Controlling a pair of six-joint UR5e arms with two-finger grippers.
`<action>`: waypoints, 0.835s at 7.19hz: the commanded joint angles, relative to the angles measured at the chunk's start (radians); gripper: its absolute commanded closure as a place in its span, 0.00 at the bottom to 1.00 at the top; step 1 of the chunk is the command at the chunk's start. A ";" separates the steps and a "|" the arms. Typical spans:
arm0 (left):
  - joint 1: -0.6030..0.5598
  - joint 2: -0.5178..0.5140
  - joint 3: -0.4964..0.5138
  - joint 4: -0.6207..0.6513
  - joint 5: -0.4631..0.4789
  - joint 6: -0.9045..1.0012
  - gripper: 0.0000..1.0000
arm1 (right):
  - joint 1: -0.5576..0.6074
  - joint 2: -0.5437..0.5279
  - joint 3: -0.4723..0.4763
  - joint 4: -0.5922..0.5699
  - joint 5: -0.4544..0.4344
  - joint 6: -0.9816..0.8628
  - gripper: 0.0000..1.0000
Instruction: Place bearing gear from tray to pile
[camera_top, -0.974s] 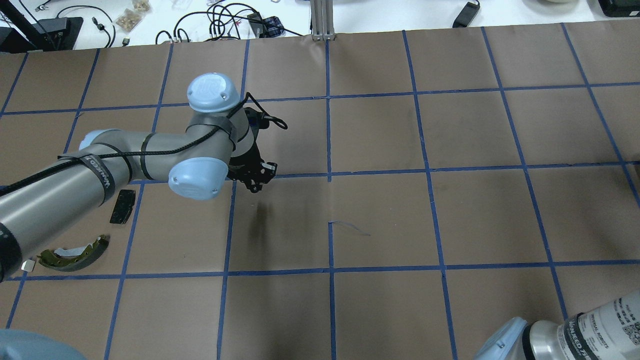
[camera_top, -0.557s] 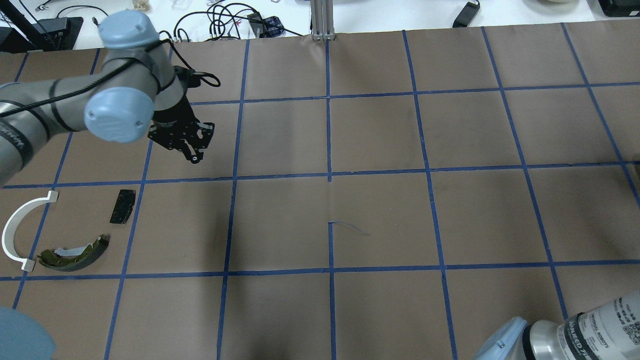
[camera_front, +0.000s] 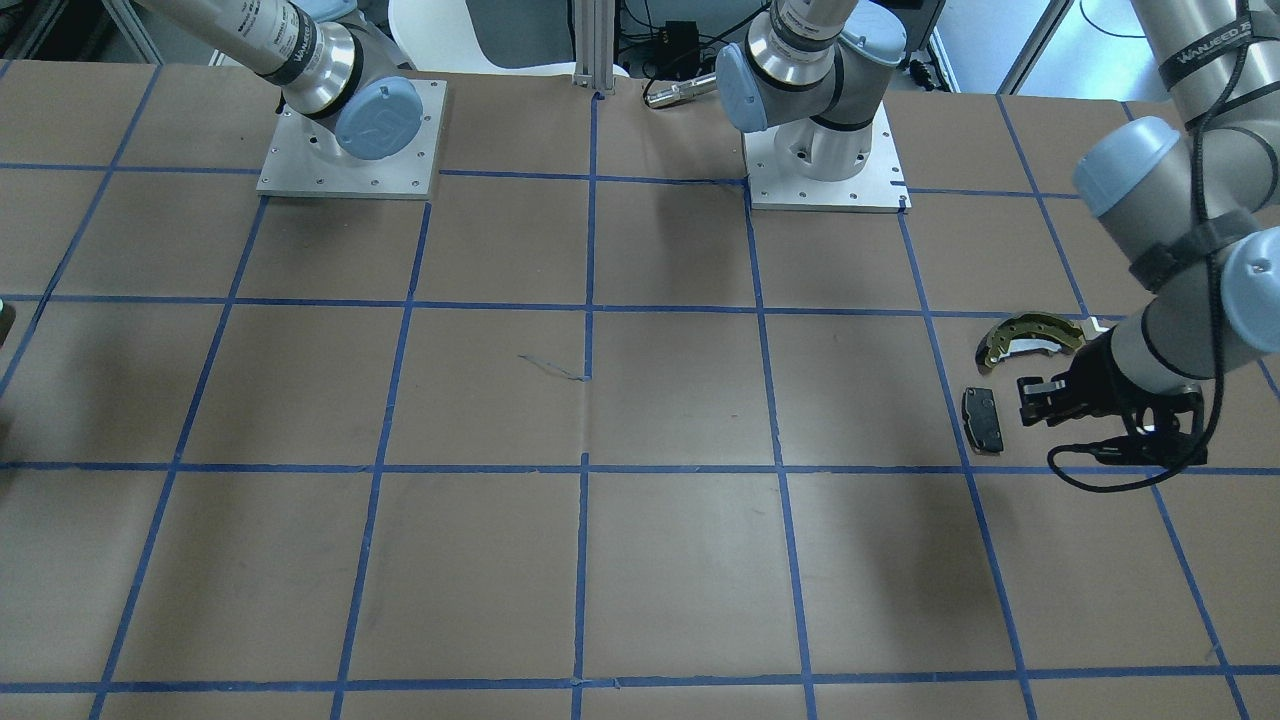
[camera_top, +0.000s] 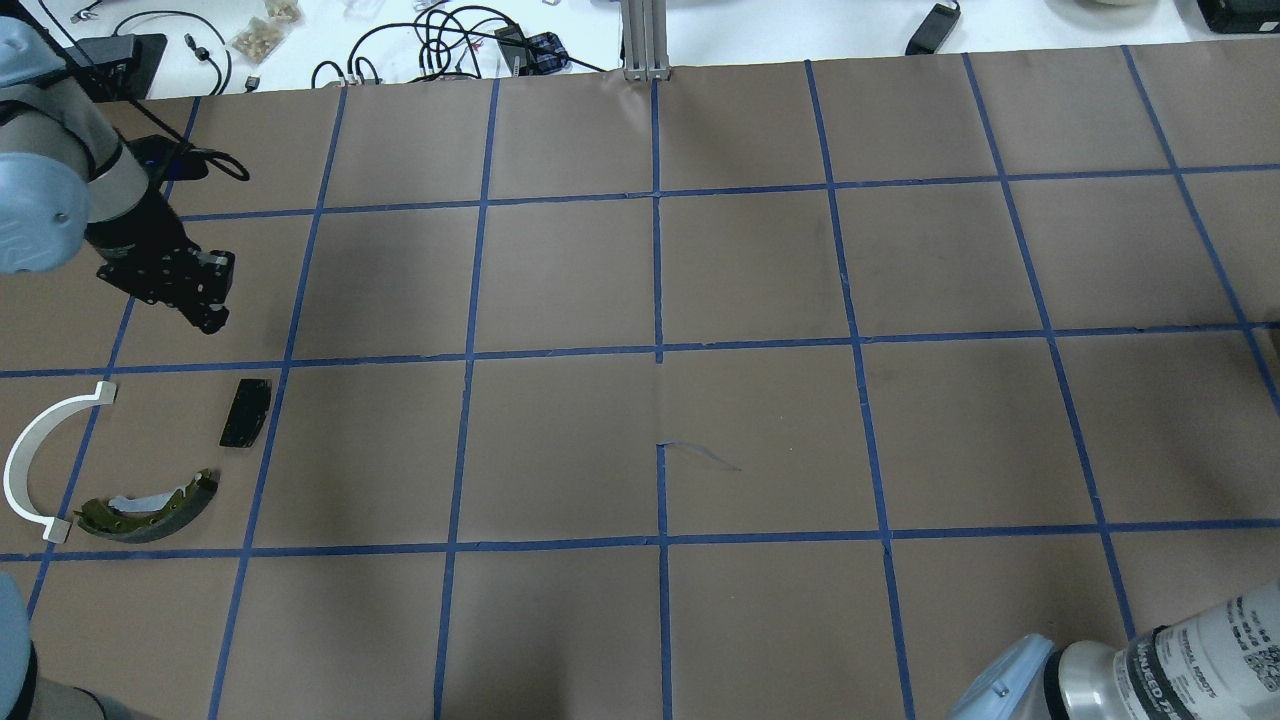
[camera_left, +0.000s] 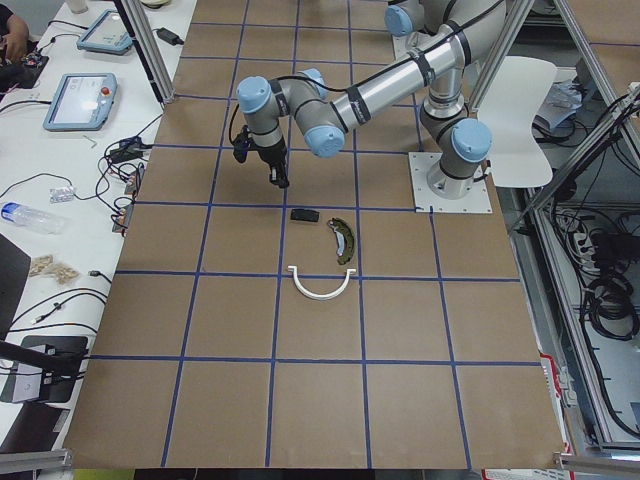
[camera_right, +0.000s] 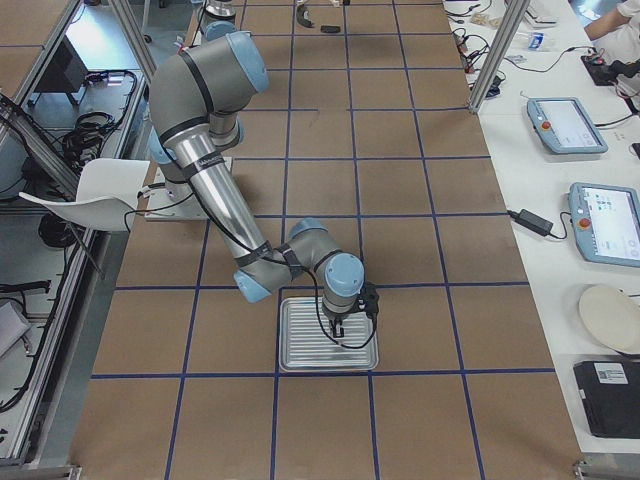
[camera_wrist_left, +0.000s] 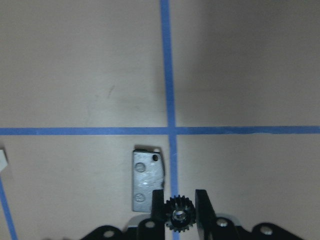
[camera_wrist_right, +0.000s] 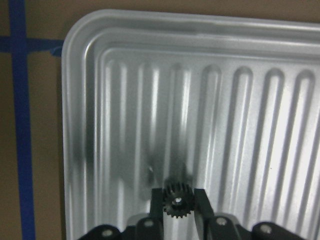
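My left gripper (camera_top: 207, 318) (camera_wrist_left: 180, 201) is shut on a small black toothed bearing gear (camera_wrist_left: 179, 219) and hangs above the table, just beyond the pile. The pile lies at the table's left end: a black rectangular pad (camera_top: 246, 412) (camera_wrist_left: 147, 180), an olive-and-black brake shoe (camera_top: 150, 498) and a white plastic arc (camera_top: 40, 450). My right gripper (camera_wrist_right: 178, 194) (camera_right: 338, 335) is shut on a second black gear (camera_wrist_right: 177, 205) low over the ribbed metal tray (camera_wrist_right: 75, 50) (camera_right: 300, 358).
The table is covered in brown paper with a blue tape grid. Cables and small items lie beyond the far edge (camera_top: 440, 40). The two arm bases (camera_front: 825, 160) stand on the robot's side. Tablets and cables lie on the side bench (camera_right: 600, 220).
My left arm has swung left from the table's middle to the far left end, carrying the gear, and uncovered the white arc. The right arm's visible part has not moved.
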 joint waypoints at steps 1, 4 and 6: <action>0.141 -0.032 -0.005 0.009 0.000 0.143 1.00 | 0.075 -0.099 0.008 0.069 -0.008 0.095 1.00; 0.166 -0.091 -0.078 0.097 -0.007 0.147 1.00 | 0.397 -0.334 0.013 0.331 0.001 0.501 1.00; 0.166 -0.111 -0.117 0.159 -0.034 0.144 1.00 | 0.641 -0.342 0.004 0.332 0.007 0.720 1.00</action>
